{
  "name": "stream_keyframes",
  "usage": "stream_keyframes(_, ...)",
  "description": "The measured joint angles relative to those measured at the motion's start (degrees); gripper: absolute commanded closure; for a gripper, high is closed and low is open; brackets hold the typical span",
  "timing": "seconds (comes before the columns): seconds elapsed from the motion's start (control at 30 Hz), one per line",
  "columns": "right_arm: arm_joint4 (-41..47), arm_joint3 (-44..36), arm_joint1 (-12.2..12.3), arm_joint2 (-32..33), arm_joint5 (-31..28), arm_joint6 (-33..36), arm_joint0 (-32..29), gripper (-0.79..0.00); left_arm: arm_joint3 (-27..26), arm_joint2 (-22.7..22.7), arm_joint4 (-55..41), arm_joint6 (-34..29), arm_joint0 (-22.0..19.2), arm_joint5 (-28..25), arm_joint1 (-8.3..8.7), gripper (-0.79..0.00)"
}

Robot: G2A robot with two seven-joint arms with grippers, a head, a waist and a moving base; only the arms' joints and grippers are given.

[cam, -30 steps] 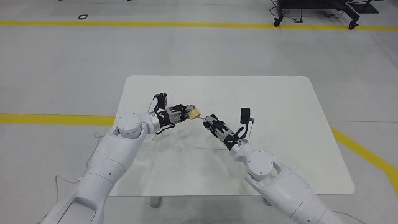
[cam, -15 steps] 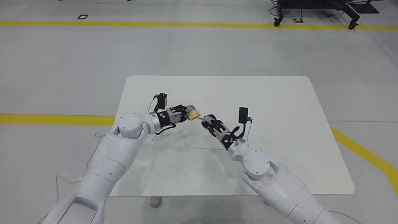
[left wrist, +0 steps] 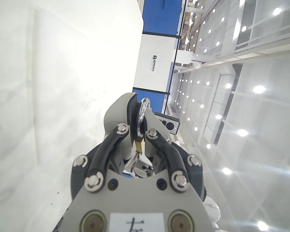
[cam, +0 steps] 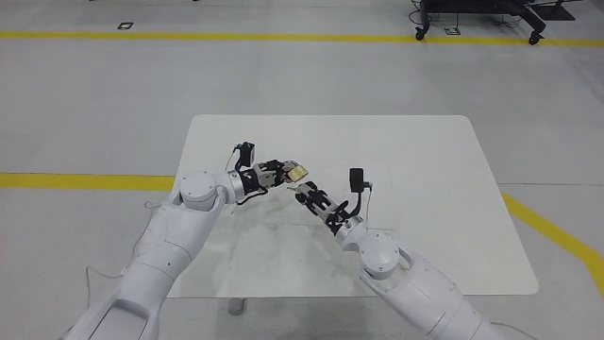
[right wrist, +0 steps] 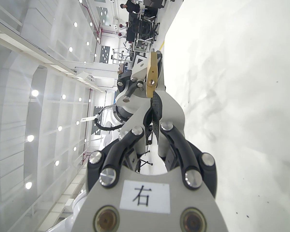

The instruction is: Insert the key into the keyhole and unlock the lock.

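Lock [right wrist: 151, 73], brass, hangs above the left-centre of the white table [cam: 425, 151]. The left gripper [left wrist: 139, 107] clamps its shackle. The right gripper [right wrist: 156, 102], just right and nearer, has its fingers pressed together at the keyhole [right wrist: 151, 82] end; I cannot tell what they pinch.

**One Lock, One Table, Two of the Rest**

There is one white table [cam: 425, 151]. Two arms work at it, one left arm [cam: 179, 217] and one right arm [cam: 406, 274]. They carry two grippers, one left gripper [cam: 283, 170] and one right gripper [cam: 304, 189]. Each gripper has two fingers [right wrist: 171, 112], which makes four in all. There is one brass padlock [cam: 296, 172], and its end face has one keyhole [right wrist: 150, 82]. Two yellow stripes [cam: 283, 36] run across the floor.
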Motion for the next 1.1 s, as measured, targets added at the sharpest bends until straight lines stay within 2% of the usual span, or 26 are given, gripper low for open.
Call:
stream_keyframes(0.17,0.3,-0.2,-0.3,1.0,-1.2,0.9,-0.5,0.000,0.1,-0.1,0.3,0.1,0.0,0.0,-0.07,0.000)
stream_keyframes(0.37,0.2,-1.4,0.2,5.1,-4.6,1.1,-2.4,0.000,0.2,-0.4,0.9,0.3,0.0,-0.2,-0.05,0.000)
stream_keyframes(0.5,-3.6,-1.5,0.4,7.2,-5.4,0.2,-2.9,0.000,0.0,0.0,1.8,-0.7,-0.1,0.0,-0.09,0.000)
stream_keyframes(0.83,-12.0,1.9,-0.8,4.7,-2.5,0.0,-1.0,0.000,0.5,0.0,2.0,-1.3,-0.3,0.6,-0.26,0.000)
stream_keyframes(1.1,-17.3,1.7,-1.0,4.9,-2.8,0.5,-1.7,0.000,0.9,-0.2,2.0,-1.4,-0.5,1.1,-0.37,0.000)
